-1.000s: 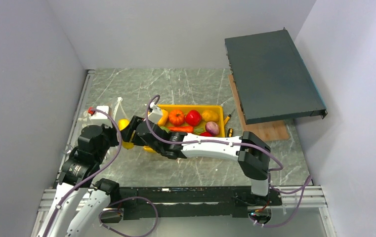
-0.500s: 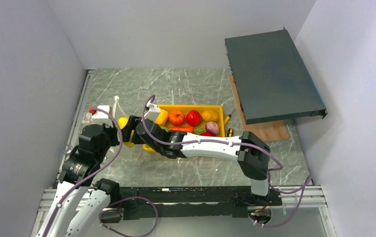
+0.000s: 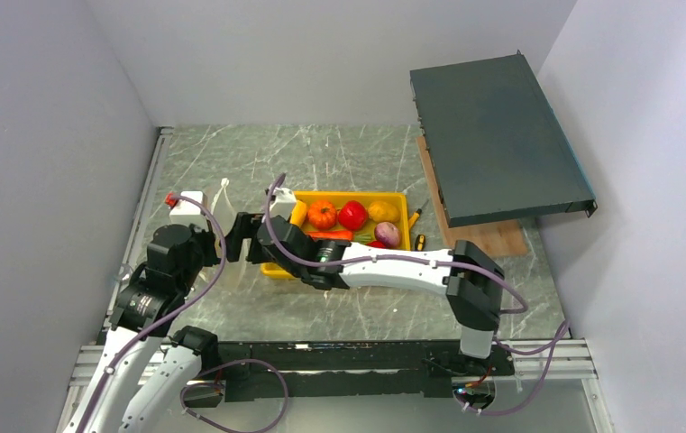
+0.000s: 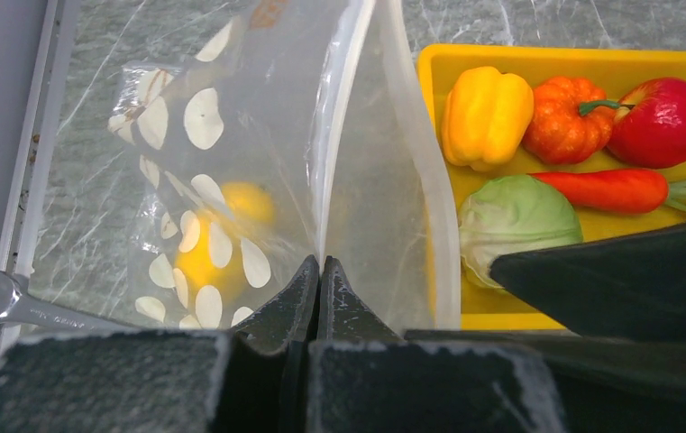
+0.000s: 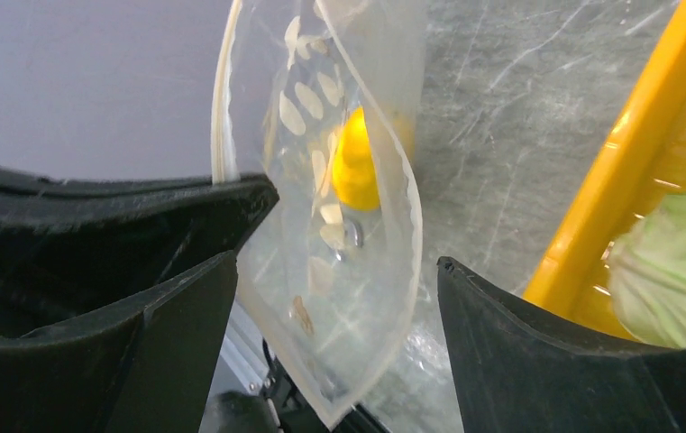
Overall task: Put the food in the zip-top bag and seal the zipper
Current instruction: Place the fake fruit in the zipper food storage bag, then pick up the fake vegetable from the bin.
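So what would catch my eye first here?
The yellow tray of bright toy vegetables, mid-table. Just left of it, the left gripper pinches a clear dotted bag upright, with a yellow piece inside, while the right gripper hangs open by it. A big dark panel sits at the far right.

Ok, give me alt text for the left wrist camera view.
The left gripper pinches the rim of a clear dotted zip-top bag holding a yellow piece. Beside it, a yellow tray holds a yellow pepper, pumpkin, apple, carrot and cabbage.
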Robot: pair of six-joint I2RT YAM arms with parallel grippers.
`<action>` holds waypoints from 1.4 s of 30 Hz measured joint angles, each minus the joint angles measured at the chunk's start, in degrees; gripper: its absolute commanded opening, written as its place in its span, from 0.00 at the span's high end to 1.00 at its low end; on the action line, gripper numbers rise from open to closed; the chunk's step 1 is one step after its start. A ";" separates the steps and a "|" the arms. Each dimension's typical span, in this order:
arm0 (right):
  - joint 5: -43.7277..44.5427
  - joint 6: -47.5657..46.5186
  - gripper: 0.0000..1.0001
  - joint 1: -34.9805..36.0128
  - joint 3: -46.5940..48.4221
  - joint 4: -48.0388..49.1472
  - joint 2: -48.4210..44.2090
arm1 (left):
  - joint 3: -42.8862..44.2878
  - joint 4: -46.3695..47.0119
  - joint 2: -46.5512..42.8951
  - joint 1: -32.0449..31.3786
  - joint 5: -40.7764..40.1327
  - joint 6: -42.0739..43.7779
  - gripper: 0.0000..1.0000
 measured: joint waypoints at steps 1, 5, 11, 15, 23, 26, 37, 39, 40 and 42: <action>-0.33 -1.16 0.18 -0.09 -1.09 0.07 -1.11 | 0.00 0.00 0.13 0.00 0.00 0.00 1.00; -1.36 -7.63 0.20 -0.09 -5.86 -0.31 -7.45 | -0.02 0.00 0.35 0.00 -0.02 0.02 1.00; -0.39 -19.74 0.21 -0.09 -10.58 -4.90 -18.01 | -0.02 -0.02 0.90 -0.07 -0.07 0.02 1.00; 3.41 -25.40 0.18 -0.39 -14.95 -12.15 -24.09 | -0.02 0.02 1.46 -0.07 -0.24 0.15 1.00; 17.22 -29.20 0.12 -2.78 -15.78 -35.23 -24.28 | 0.57 -1.29 4.87 -0.07 0.48 0.55 1.00; 21.31 -29.20 0.13 -4.90 -15.78 -40.96 -21.99 | 0.44 -1.33 4.85 -0.07 1.16 0.55 1.00; 24.06 -31.15 0.30 -15.43 -16.55 -44.02 -14.05 | 0.04 -1.18 3.56 -0.07 1.05 1.18 1.00; 24.13 -31.65 0.30 -16.17 -16.55 -43.74 -11.89 | 0.04 -1.20 3.93 -0.07 1.05 1.40 1.00; 24.20 -31.85 0.30 -16.41 -16.55 -43.63 -10.75 | 0.04 -1.20 4.07 -0.07 1.05 1.51 1.00; 24.24 -32.04 0.30 -17.03 -16.55 -43.41 -8.66 | 0.04 -1.20 4.20 -0.07 1.07 1.60 1.00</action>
